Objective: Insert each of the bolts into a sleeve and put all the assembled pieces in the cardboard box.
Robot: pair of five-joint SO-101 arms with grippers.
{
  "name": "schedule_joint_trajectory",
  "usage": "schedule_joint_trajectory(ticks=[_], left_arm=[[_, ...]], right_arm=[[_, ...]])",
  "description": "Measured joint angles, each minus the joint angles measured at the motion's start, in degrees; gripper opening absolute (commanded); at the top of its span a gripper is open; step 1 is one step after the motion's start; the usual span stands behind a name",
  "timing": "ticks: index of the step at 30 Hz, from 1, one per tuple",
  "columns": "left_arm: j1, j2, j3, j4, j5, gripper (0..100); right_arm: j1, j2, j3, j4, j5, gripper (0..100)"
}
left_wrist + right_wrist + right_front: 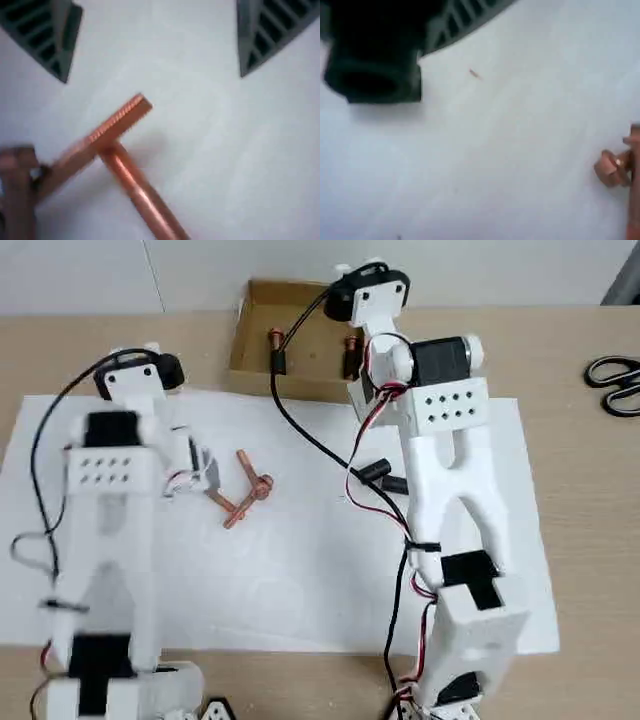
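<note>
Fingers of the left gripper are held wide apart, nothing between them, and only their dark ribbed tips are seen, the rest being cut off by the frame. In the high view this gripper is placed low over the white paper sheet, with the loose copper-coloured threaded bolts just beside it at 3 o'clock. The bolts are crossed over one another, so their number is hard to make out.

At the sheet's centre-right the right gripper is tucked under its own arm and largely hidden by it. A short black tubular sleeve is clamped there against one ribbed finger; the opposite finger is lost in the dark mass behind the sleeve. A shadow is cast beneath the sleeve on the paper. One bolt head is cut off at that view's edge.

At 12 o'clock on the wooden table the brown cardboard box is set, with two assembled bolt-and-sleeve pieces inside: one in plain sight, the other partly covered by the right arm. Black-handled scissors are cropped at 2 o'clock.
</note>
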Motion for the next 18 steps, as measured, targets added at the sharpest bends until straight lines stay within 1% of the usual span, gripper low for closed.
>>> schedule_joint_trajectory(ticks=[2,6,9,12,18], left_arm=[[0.44,3.34,0.0,-2.81,5.8,18],[0.97,8.79,-0.09,-7.56,12.75,14],[0.97,12.84,-0.09,-10.99,16.35,14],[0.97,16.79,-0.09,-12.57,19.69,14],[1.05,22.42,-0.35,-15.65,22.68,14]], right_arm=[[0.0,-1.05,1.41,0.0,0.18,0.4],[0.0,-1.85,2.29,0.0,0.18,0.4],[0.0,-1.85,2.29,0.0,0.18,0.4],[0.0,-1.85,2.29,0.0,0.18,0.4],[0.0,-1.85,2.29,0.0,0.18,0.4]])
